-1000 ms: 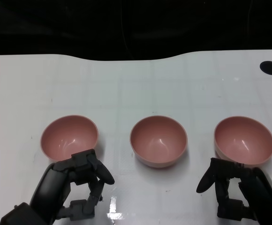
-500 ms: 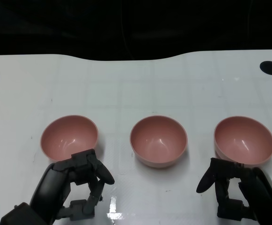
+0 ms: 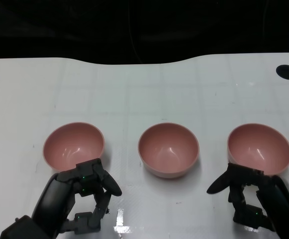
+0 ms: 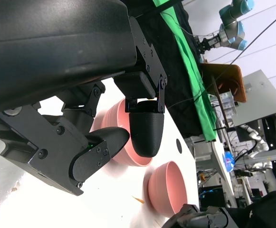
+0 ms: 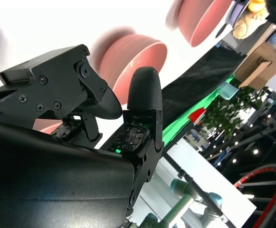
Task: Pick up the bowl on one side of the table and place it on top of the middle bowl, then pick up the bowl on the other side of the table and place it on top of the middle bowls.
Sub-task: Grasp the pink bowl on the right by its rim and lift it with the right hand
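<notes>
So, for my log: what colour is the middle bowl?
Pink, like both side bowls; the middle bowl shows best in the head view.

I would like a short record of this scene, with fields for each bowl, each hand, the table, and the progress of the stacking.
left bowl: pink, upright, empty, alone on the table
middle bowl: pink, upright, empty, nothing stacked on it
right bowl: pink, upright, empty, alone on the table
left hand: just in front of the left bowl, fingers closed, holds nothing
right hand: just in front of the right bowl, fingers apart, holds nothing
table: white, with a dark round hole near its far right corner
progress: no bowl lifted yet
</notes>
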`<state>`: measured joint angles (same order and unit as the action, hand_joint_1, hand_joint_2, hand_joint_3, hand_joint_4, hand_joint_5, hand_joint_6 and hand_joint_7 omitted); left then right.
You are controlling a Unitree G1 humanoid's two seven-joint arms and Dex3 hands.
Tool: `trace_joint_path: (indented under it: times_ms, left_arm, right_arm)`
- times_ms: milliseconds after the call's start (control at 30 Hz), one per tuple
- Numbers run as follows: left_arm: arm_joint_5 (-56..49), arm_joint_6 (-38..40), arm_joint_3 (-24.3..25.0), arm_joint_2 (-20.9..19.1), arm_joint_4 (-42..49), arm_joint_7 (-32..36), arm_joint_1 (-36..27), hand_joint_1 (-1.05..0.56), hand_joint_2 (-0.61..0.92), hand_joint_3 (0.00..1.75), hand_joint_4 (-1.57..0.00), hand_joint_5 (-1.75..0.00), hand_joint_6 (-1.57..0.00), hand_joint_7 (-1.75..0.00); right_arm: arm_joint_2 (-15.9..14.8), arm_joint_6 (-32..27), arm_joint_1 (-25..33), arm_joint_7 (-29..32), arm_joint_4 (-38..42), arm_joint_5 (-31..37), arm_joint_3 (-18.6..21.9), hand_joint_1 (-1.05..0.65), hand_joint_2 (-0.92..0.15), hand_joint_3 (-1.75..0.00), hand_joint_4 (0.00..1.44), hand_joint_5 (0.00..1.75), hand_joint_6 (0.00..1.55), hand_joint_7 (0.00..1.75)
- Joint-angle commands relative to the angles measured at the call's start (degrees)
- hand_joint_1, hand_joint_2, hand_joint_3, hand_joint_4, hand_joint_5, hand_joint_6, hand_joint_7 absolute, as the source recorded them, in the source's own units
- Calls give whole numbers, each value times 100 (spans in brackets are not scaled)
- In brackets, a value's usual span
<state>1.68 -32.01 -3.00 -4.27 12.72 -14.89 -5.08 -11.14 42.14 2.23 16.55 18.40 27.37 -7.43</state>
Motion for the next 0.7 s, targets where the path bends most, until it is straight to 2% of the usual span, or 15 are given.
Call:
trace_joint_path:
  times_ms: [33, 100, 267, 333, 433, 500, 600, 700]
  left_arm:
    - [-8, 6, 33, -77, -34, 27, -6, -19, 45, 118, -78, -170, -77, -126]
    - [-18, 2, 29, -74, -34, 33, -7, -19, 45, 118, -78, -170, -77, -126]
    - [0, -5, 27, -76, -41, 18, -10, -18, 45, 119, -77, -169, -77, -126]
    - [7, 13, 28, -76, -51, 17, -17, -18, 45, 119, -78, -169, -77, -126]
    - [-24, -39, 30, -87, -29, 25, -8, -17, 45, 120, -78, -168, -77, -126]
    - [-14, -9, 29, -88, -44, 19, -15, -17, 44, 120, -78, -168, -77, -126]
    - [-26, -26, 25, -97, -52, 14, -22, -17, 44, 120, -78, -168, -77, -126]
    - [-6, 0, 24, -94, -67, 6, -27, -16, 45, 120, -78, -168, -77, -126]
  right_arm:
    - [-88, -97, -13, 105, -141, 94, 98, -16, -49, -96, 60, 146, 70, 85]
    - [-99, -143, -8, 129, -186, 125, 144, -21, -60, -73, 53, 134, 61, 83]
    - [-113, -371, 13, 258, -349, 291, 230, -28, -76, -36, 41, 109, 45, 86]
    - [-147, -497, 9, 395, -404, 480, 266, -35, -85, -16, 31, 95, 35, 63]
    - [-245, -558, -30, 586, -388, 721, 284, -40, -90, -4, 20, 87, 31, 42]
    - [-266, -662, -40, 638, -416, 778, 304, -43, -90, -1, 11, 85, 30, 34]
    - [-279, -917, -20, 730, -529, 922, 324, -49, -89, 0, 2, 87, 29, 29]
    - [-321, -1247, -10, 858, -635, 1188, 307, -57, -88, 0, 0, 80, 25, 24]
